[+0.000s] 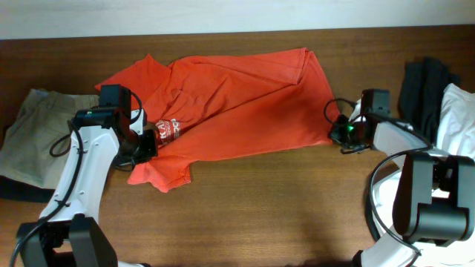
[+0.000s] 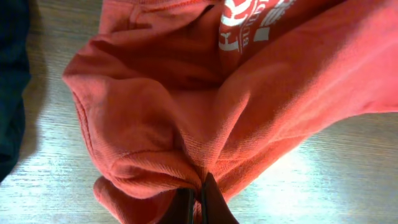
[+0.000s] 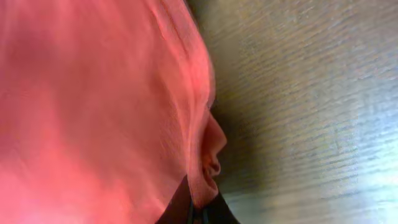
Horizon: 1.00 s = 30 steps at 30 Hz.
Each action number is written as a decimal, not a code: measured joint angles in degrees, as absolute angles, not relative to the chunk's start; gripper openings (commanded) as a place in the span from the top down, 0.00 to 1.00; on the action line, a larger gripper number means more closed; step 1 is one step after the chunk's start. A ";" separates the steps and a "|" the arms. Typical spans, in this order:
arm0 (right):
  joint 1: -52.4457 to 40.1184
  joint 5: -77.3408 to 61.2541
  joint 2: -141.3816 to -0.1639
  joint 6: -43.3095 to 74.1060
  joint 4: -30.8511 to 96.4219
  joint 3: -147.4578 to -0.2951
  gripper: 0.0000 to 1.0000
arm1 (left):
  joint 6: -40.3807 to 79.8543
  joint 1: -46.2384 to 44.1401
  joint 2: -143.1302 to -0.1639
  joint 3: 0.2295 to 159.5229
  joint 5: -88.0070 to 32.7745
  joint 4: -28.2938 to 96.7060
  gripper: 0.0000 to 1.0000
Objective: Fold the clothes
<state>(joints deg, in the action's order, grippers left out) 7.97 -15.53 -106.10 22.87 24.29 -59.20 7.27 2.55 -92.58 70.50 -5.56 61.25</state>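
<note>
The orange-red T-shirt (image 1: 237,104) lies spread and creased across the middle of the wooden table, its white lettering (image 1: 171,130) near the left. My left gripper (image 1: 145,144) is shut on a bunched fold at the shirt's lower left; the left wrist view shows the cloth (image 2: 186,112) pinched between the dark fingers (image 2: 198,202). My right gripper (image 1: 338,130) is shut on the shirt's right edge; the right wrist view shows the hem (image 3: 202,168) held between the fingers (image 3: 198,211). The neck tag is hidden.
A beige khaki garment (image 1: 33,137) lies at the left edge over something dark. A black garment (image 1: 423,85) and a white shirt (image 1: 456,119) lie at the right edge. Bare wooden table (image 1: 267,208) runs along the front.
</note>
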 measured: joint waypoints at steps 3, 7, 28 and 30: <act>8.21 -15.03 -103.31 17.26 43.11 -73.56 0.96 | 5.96 2.61 -92.64 74.19 -9.76 63.11 1.00; 14.57 -15.33 -95.02 14.09 62.15 -105.91 0.96 | 5.34 5.61 -93.27 96.84 -12.08 65.43 1.00; 15.49 -11.46 -103.33 7.09 86.06 -153.67 0.96 | 5.13 9.32 -98.70 144.11 -14.44 70.22 1.00; 15.18 -14.22 -111.55 5.96 83.94 -153.36 0.96 | 3.36 8.03 -106.00 144.09 -14.68 69.17 1.00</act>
